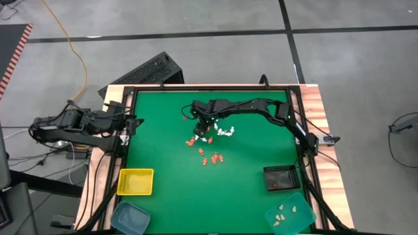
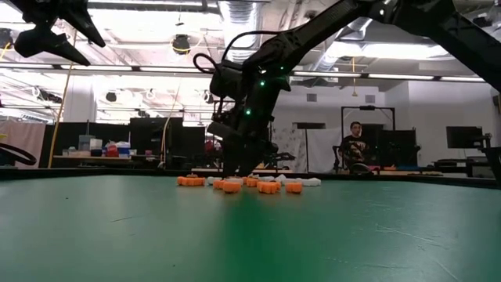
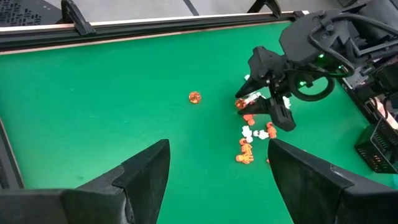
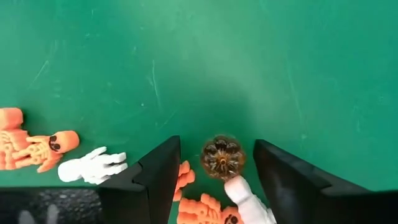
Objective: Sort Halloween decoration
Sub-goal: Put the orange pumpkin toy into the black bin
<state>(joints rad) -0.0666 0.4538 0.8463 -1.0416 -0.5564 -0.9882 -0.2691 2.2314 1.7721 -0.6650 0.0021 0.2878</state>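
The Halloween decoration lies loose on the middle of the green table: orange skeletons (image 1: 215,158) and white ones (image 1: 226,131). My right gripper (image 4: 214,165) points steeply down over this cluster, open. Its fingers stand on either side of a small brown-orange pumpkin (image 4: 221,157) that lies flat on the mat; I see no touch. An orange skeleton (image 4: 202,210) and a white one (image 4: 249,198) lie between the fingers too. A second pumpkin (image 3: 194,97) lies alone farther left. My left gripper (image 1: 132,124) waits open at the table's left edge.
A yellow tray (image 1: 136,181) and a teal tray (image 1: 129,217) stand at the near left. A black tray (image 1: 282,177) and a teal tray (image 1: 290,215) holding cream pieces stand at the near right. A black frame (image 1: 196,88) rims the table. A person sits in the room beyond.
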